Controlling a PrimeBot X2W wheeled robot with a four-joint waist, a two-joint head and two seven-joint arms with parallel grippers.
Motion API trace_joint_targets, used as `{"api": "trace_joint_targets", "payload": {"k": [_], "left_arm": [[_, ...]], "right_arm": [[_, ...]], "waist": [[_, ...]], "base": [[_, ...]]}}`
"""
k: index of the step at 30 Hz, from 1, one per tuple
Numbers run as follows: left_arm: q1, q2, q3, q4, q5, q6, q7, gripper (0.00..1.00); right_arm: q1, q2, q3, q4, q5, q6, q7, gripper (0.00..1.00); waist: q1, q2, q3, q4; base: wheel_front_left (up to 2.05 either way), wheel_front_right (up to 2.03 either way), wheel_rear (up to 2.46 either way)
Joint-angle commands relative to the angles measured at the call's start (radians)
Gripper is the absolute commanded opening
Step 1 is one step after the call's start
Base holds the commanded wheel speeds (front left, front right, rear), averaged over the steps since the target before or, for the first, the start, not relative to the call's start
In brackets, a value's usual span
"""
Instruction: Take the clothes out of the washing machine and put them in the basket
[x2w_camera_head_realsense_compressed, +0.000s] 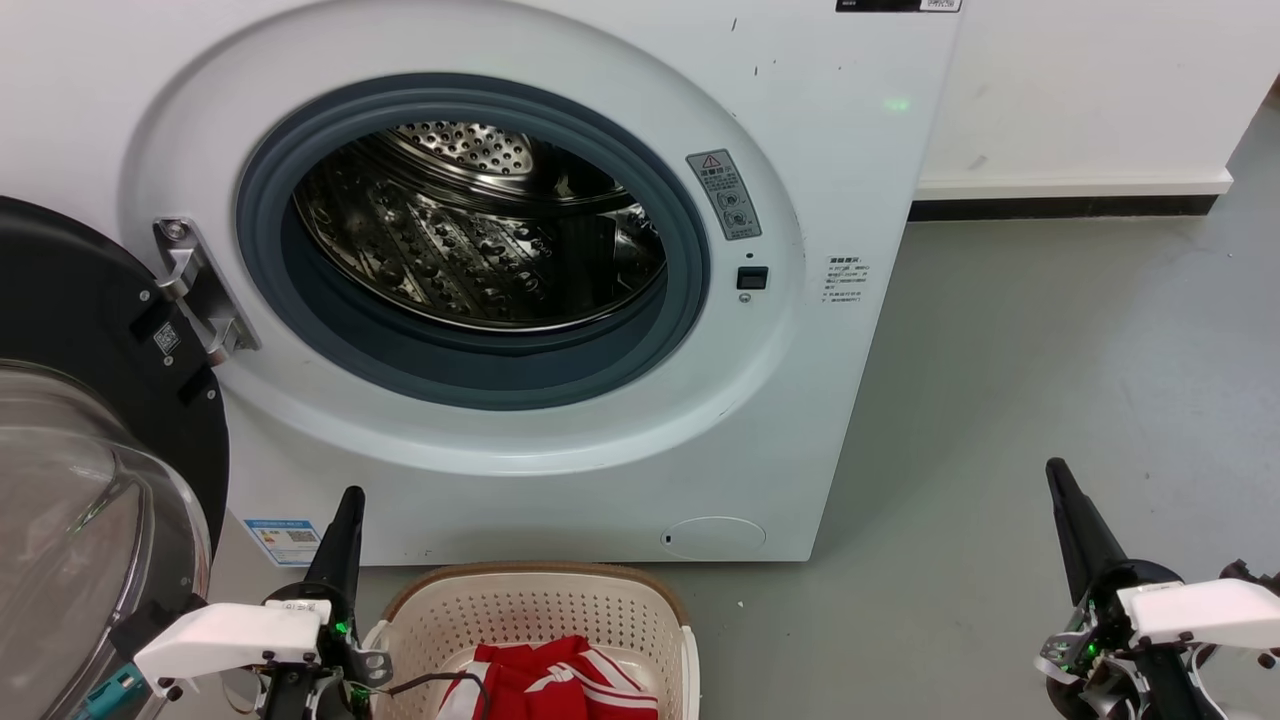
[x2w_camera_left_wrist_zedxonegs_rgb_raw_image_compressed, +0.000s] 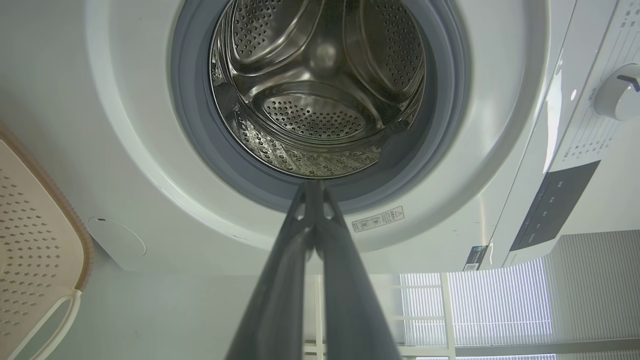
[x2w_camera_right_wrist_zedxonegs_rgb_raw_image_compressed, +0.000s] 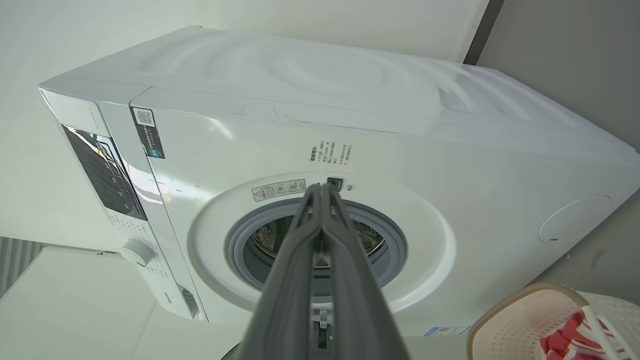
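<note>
Head view: red white-striped clothes (x2w_camera_head_realsense_compressed: 558, 686) lie crumpled in cream basket (x2w_camera_head_realsense_compressed: 540, 610).

Grey floor (x2w_camera_head_realsense_compressed: 1050, 330), white wall (x2w_camera_head_realsense_compressed: 1080, 90), dark skirting (x2w_camera_head_realsense_compressed: 1060, 207), slatted blinds (x2w_camera_left_wrist_zedxonegs_rgb_raw_image_compressed: 500, 305)

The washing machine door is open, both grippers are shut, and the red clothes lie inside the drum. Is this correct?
Not quite. The drum shows no clothes in the left wrist view; the head view shows the clothes lying in the basket. The door is open and the left gripper and right gripper are shut.
</note>
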Motion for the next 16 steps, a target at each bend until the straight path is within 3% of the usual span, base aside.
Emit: {"api": "trace_joint_targets", "payload": {"k": [1,16], "left_arm": [[-0.018,-0.003,0.006,0.001,-0.020,-0.008,0.007,0.00],[-0.024,-0.019,0.026,0.007,-0.106,-0.024,0.027,0.00]], "right_arm": [[-0.020,0.002,-0.005,0.003,0.027,0.000,0.005,0.00],[-0.036,0.005,-0.023,0.023,0.128,0.000,0.016,0.00]], "waist": [[-0.0001,0.0000,0.001,0.000],[-0.0001,0.0000,0.012,0.000]], "base": [[0.00,0.00,0.00],[0.00,0.00,0.00]]}}
